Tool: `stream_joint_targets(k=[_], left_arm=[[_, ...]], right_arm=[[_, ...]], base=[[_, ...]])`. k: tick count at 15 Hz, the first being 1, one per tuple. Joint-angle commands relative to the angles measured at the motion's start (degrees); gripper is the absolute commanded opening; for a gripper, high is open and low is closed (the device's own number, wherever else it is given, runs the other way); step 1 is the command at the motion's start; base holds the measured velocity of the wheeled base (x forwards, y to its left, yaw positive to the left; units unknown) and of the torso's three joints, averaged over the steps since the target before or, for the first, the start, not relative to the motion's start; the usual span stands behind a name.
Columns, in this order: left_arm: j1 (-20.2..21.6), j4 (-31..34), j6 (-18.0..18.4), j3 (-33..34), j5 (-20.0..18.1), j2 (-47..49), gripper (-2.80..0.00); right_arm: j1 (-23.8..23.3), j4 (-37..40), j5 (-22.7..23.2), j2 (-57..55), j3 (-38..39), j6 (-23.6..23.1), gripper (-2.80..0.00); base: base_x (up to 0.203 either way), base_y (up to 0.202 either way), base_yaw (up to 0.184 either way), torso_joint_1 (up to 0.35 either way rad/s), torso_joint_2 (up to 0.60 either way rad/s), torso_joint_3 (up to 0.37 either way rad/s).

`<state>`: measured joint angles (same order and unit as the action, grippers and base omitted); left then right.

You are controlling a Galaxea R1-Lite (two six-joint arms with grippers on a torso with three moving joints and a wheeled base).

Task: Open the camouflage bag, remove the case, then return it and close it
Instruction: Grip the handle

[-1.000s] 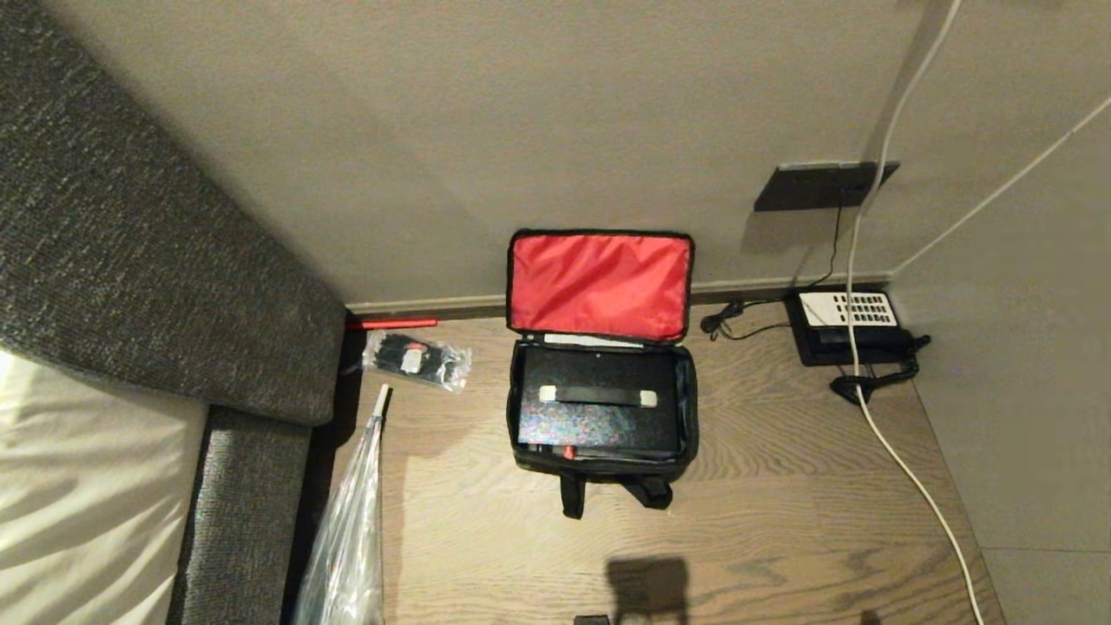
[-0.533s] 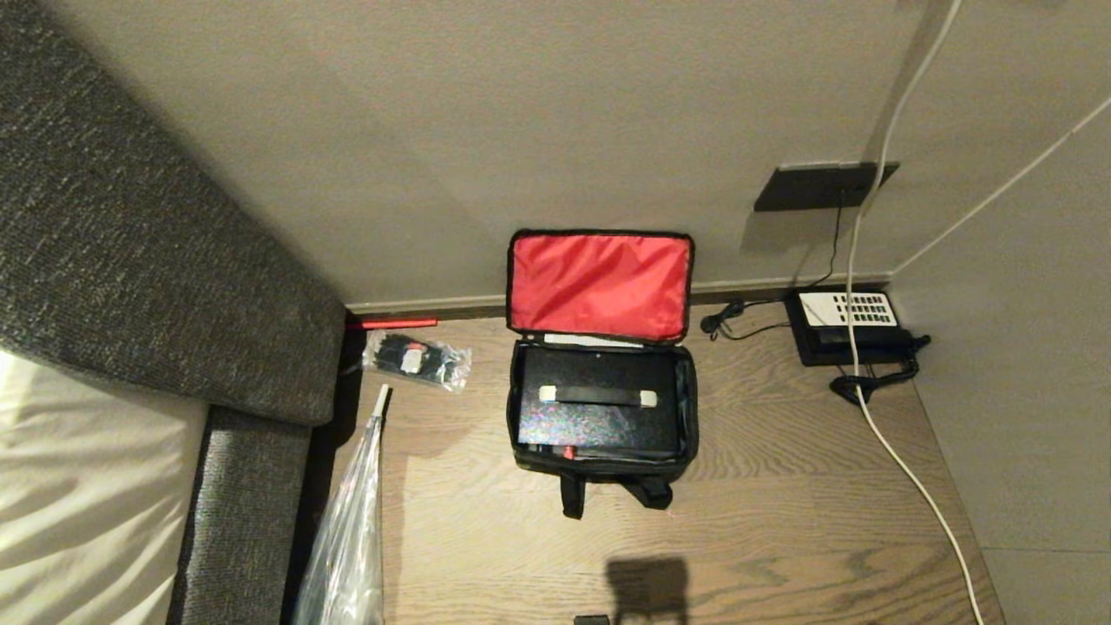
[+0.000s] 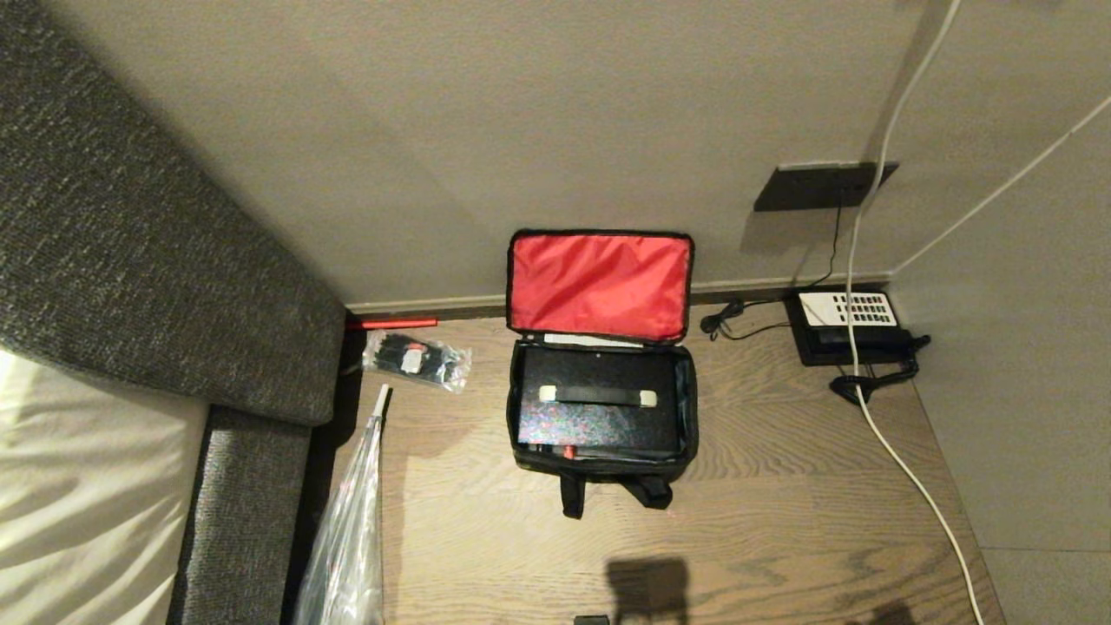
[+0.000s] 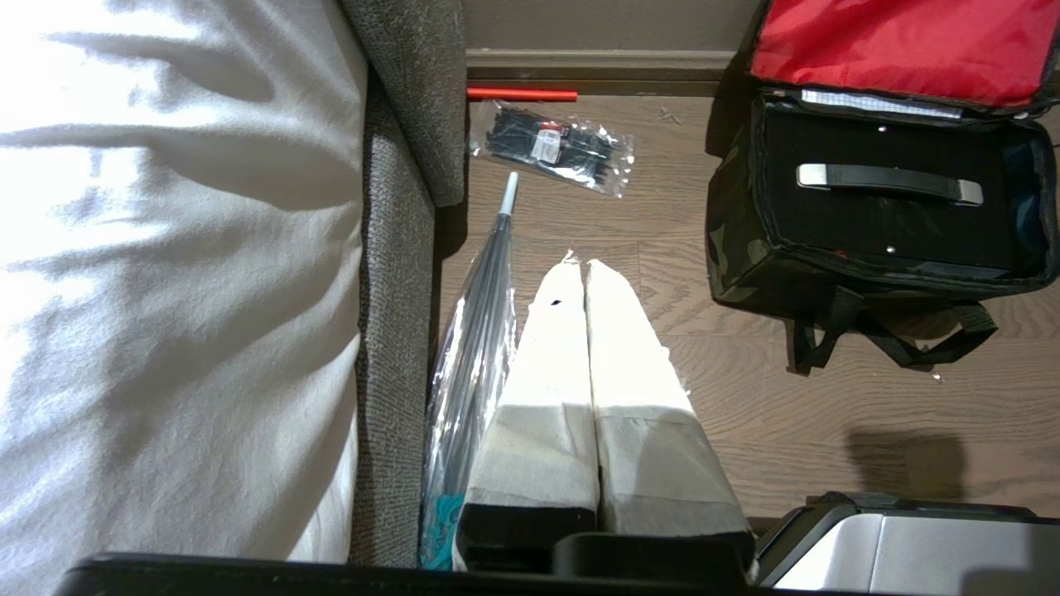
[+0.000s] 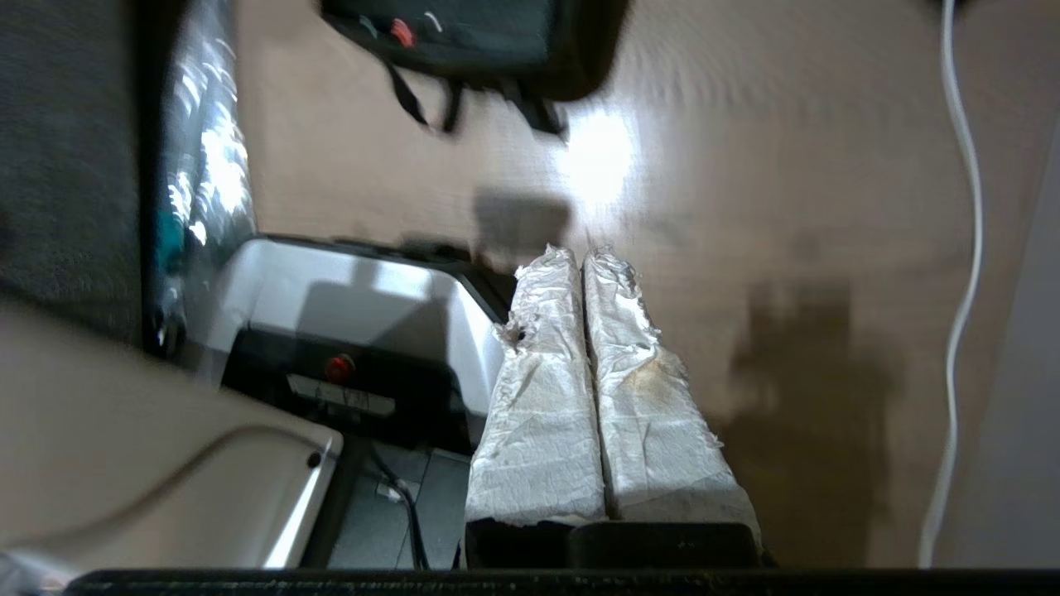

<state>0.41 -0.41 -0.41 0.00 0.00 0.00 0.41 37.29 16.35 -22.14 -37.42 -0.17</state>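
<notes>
Bag's unzipped, so you're at the remove-the-case step, with nothing gripped yet. Left to right: left gripper (image 4: 586,269) is clenched on nothing, pads pressed together, parked low beside the bed's grey edge (image 4: 397,273) and well short of the bag. At its 11 o'clock a clear packet of black items (image 3: 417,358) lies on the wood floor (image 3: 781,486). Dead centre of the head view sits the camouflage bag (image 3: 601,464), lid (image 3: 599,285) flipped up against the wall at 12 o'clock, red lining showing, straps trailing toward you at 6. The case (image 3: 597,417) lies flat inside, filling the opening; its long axis runs 9-to-3, as does its handle (image 3: 597,396). Right gripper (image 5: 588,261) is also clenched and empty, over bare floor, the bag at its 11 o'clock and well apart. Telephone (image 3: 849,323) sits at the bag's 2 o'clock. Next move, as I judge it: open a gripper, come straight down on the handle's middle, pads across its short width, and lift vertically since the case fits snugly.
</notes>
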Motion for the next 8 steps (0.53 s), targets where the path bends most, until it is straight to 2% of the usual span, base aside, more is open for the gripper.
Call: stream_joint_targets(k=[1,4,6,7,8], left_arm=[[0.0,0.0,0.0,0.1,0.0,0.0,-2.80],[0.0,0.0,0.0,0.1,0.0,0.0,-2.80],[0.0,0.0,0.0,0.1,0.0,0.0,-2.80],[0.0,0.0,0.0,0.1,0.0,0.0,-2.80],[0.0,0.0,0.0,0.1,0.0,0.0,-2.80]], right_arm=[[0.1,-6.1,-1.6,-27.9,-3.0,-0.7,-2.80],[1.7,-19.1,-5.0,-51.6,-9.1,-5.3,-2.80],[5.1,-28.4,-7.5,-63.8,-14.0,-8.4,-2.80],[7.9,-32.6,-10.4,-68.7,-15.6,-9.8,-2.80],[11.9,-36.4,-15.4,-73.0,-16.7,-10.8,-2.80]], base=[[0.000,0.000,0.000,0.000,0.00,0.000],[0.000,0.000,0.000,0.000,0.00,0.000],[0.000,0.000,0.000,0.000,0.00,0.000],[0.000,0.000,0.000,0.000,0.00,0.000],[0.000,0.000,0.000,0.000,0.00,0.000]])
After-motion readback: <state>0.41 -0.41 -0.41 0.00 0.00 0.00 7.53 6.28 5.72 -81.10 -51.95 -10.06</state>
